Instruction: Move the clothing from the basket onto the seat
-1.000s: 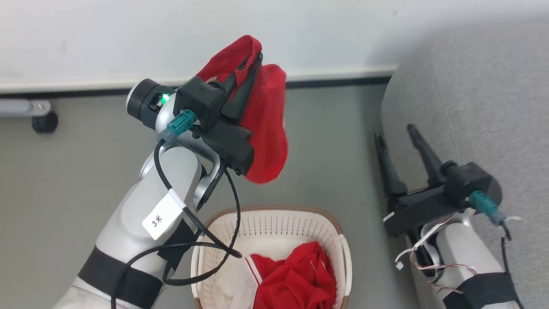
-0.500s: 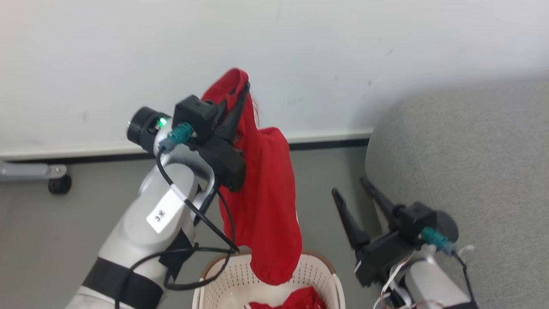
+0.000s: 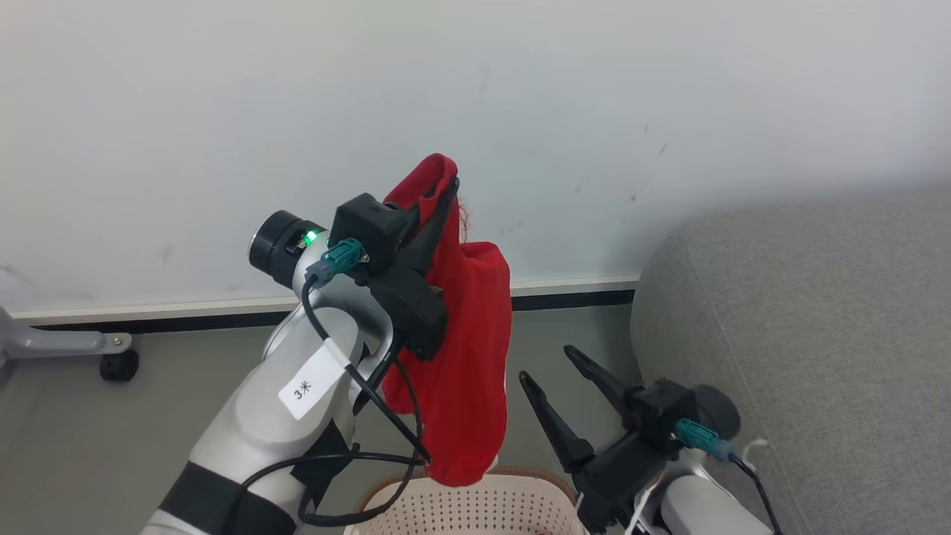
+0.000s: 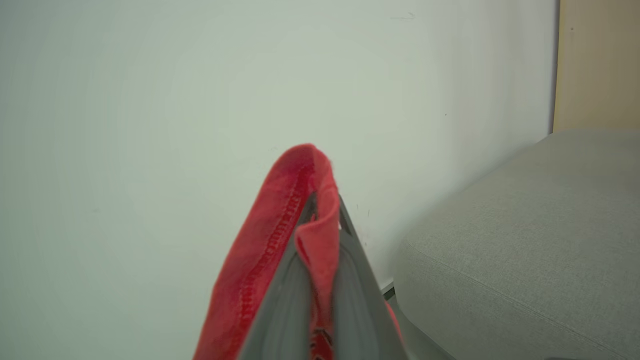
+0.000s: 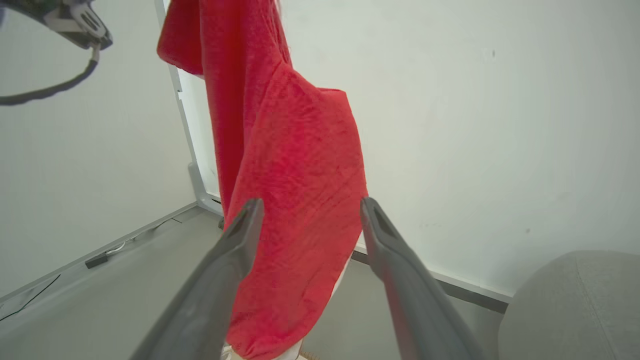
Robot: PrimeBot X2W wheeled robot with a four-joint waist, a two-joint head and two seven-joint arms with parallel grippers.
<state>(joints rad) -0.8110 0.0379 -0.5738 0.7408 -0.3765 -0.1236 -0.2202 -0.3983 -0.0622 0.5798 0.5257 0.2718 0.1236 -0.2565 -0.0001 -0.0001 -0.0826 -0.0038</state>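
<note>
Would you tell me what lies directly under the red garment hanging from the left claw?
Under the red garment, held by the left claw, sits the basket, its rim just below the cloth's lower end. The basket's contents lie past the picture's bottom edge, unseen.

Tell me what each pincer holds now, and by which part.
The left pincer is shut on a red garment, gripping a stitched edge fold at its top; the rest hangs free. The right pincer is open and holds nothing.
</note>
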